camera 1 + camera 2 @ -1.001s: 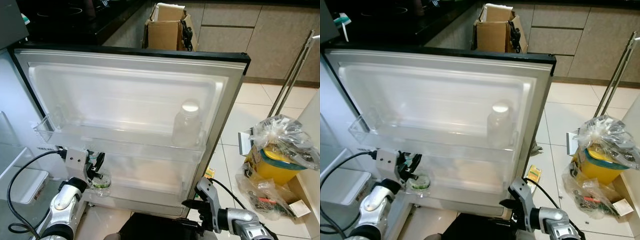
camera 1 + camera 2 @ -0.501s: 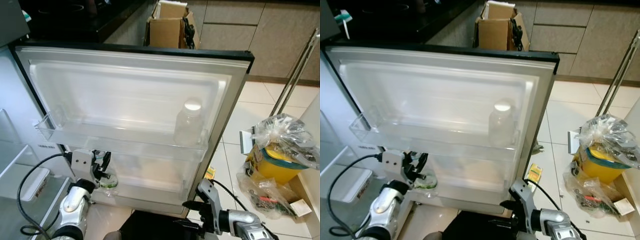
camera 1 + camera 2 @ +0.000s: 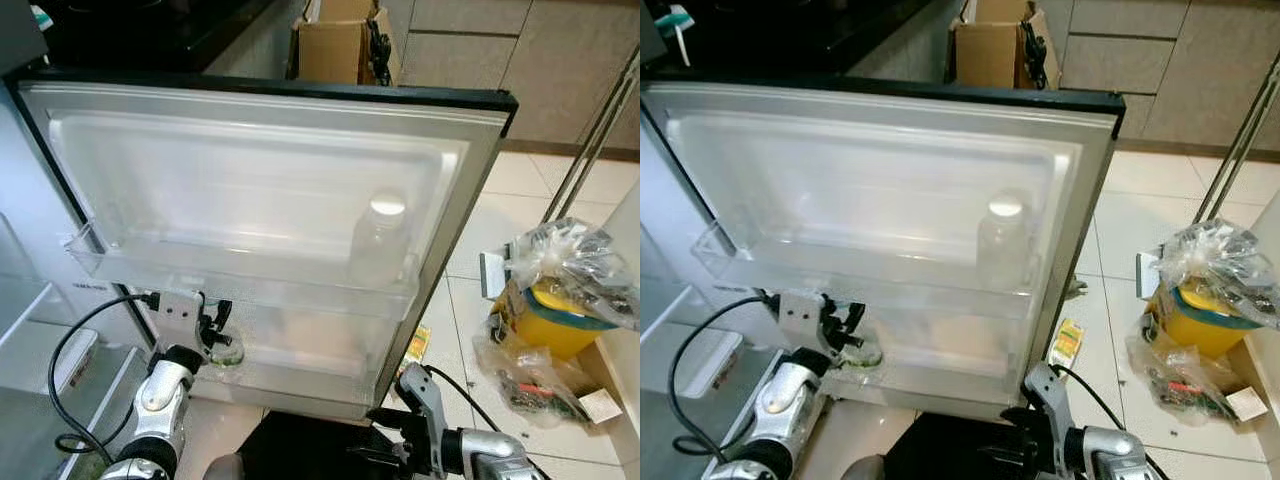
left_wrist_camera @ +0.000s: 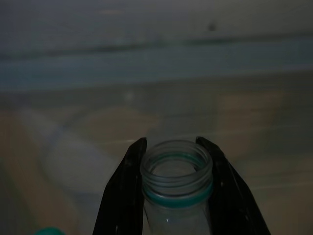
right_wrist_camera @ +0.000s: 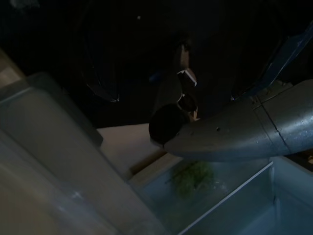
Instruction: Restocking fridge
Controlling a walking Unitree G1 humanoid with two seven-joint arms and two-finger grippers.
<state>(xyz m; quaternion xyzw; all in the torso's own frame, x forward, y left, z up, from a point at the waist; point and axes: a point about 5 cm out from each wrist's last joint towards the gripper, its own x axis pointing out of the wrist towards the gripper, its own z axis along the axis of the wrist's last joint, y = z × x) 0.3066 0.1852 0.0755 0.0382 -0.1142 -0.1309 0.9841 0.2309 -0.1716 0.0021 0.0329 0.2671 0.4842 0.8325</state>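
The fridge door (image 3: 260, 170) stands open toward me. A clear bottle with a white cap (image 3: 380, 240) stands in its upper door shelf (image 3: 200, 275). My left gripper (image 3: 218, 335) is at the left end of the lower door shelf (image 3: 320, 370), shut on the neck of a small clear bottle with a green ring (image 3: 228, 352). In the left wrist view the two fingers (image 4: 127, 186) clamp that open-mouthed bottle (image 4: 177, 171). My right gripper (image 3: 385, 415) hangs low below the door's bottom corner.
A cardboard box (image 3: 335, 40) sits behind the door. Plastic bags around a yellow container (image 3: 560, 300) lie on the tiled floor at the right, beside a slanted metal pole (image 3: 590, 130). The fridge interior with a white drawer (image 3: 40, 350) is at the left.
My left gripper, still holding the green-ringed bottle, has moved a little to the right along the lower door shelf. The camera has shifted slightly; the right arm stays low.
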